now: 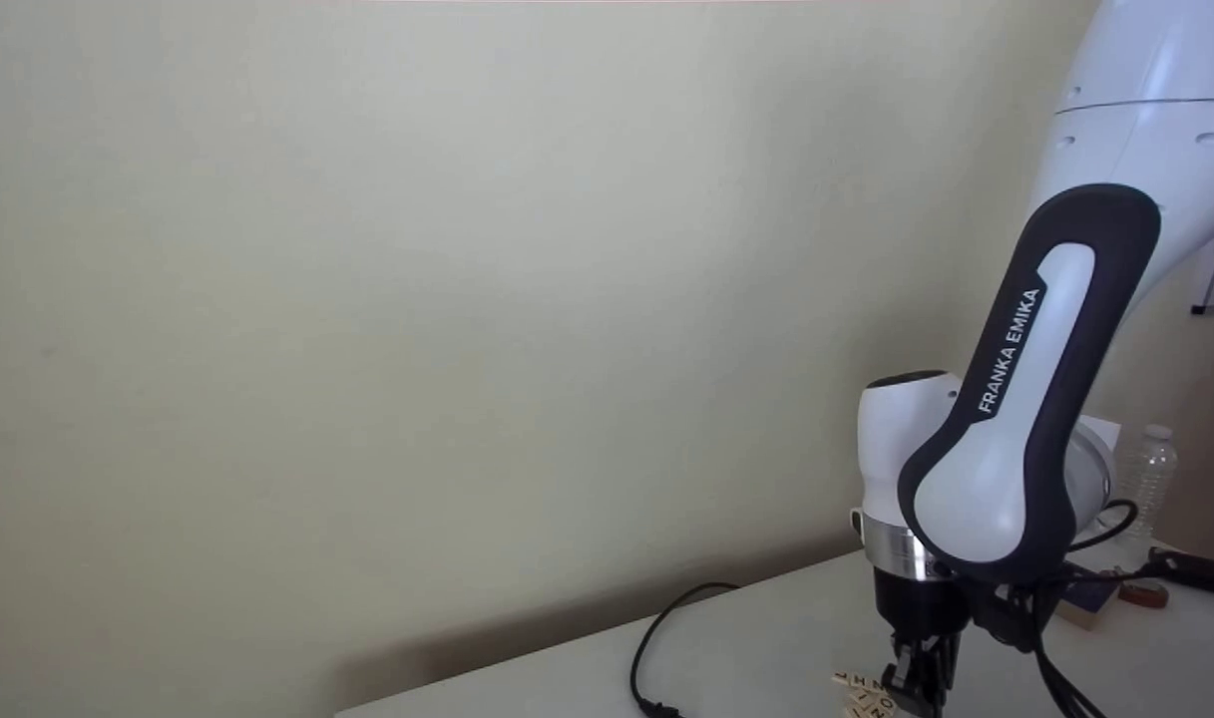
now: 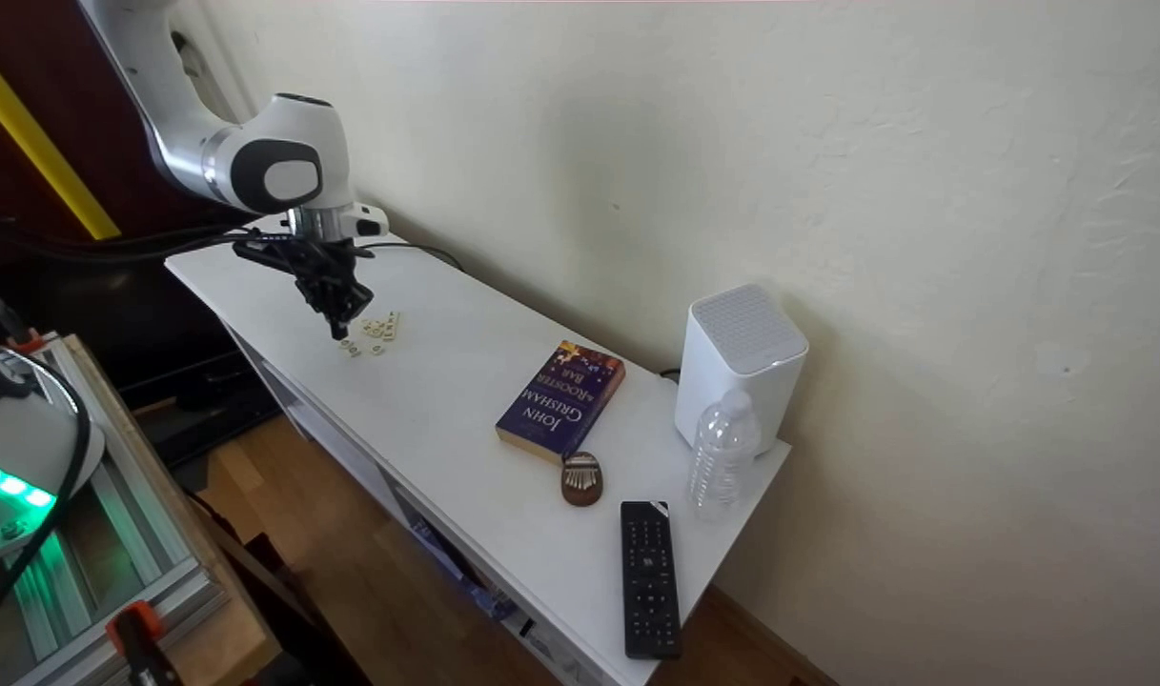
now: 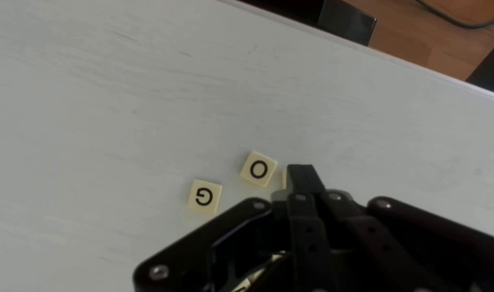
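Square cream tile lettered O (image 3: 258, 169), flat on the long white tabletop (image 3: 129, 121), and look, it lies just left of the black two-fingered gripper (image 3: 305, 180) in the wrist view, jaws pressed together!

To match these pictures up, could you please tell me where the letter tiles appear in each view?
In an exterior view: letter tiles at the bottom edge, right of centre.
In an exterior view: letter tiles left of centre, below and right of the gripper.
In the wrist view: letter tiles below centre, some partly hidden by the gripper.
Shared landmark: the gripper, in all three.
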Controlling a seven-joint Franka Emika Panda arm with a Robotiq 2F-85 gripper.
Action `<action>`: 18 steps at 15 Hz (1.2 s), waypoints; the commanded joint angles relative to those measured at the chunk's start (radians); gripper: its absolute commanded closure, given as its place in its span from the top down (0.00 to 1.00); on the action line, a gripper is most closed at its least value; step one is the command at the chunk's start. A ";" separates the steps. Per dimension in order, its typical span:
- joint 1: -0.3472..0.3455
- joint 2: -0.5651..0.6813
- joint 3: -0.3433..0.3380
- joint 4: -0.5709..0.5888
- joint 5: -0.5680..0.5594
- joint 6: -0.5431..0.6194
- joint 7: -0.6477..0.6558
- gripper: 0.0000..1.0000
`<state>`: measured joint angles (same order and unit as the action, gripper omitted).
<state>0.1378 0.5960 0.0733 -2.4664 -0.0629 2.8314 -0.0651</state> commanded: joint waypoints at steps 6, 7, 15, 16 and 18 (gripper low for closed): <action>-0.019 0.045 0.027 0.044 -0.004 0.001 -0.014 0.00; -0.018 0.052 0.027 0.050 -0.004 -0.002 -0.013 0.00; -0.001 0.074 0.008 0.079 -0.019 -0.040 -0.010 0.00; -0.003 0.078 0.011 0.085 -0.020 -0.054 -0.015 0.00; -0.004 0.085 0.012 0.094 -0.019 -0.075 -0.021 0.00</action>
<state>0.1371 0.6545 0.0832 -2.4079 -0.0629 2.8013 -0.0736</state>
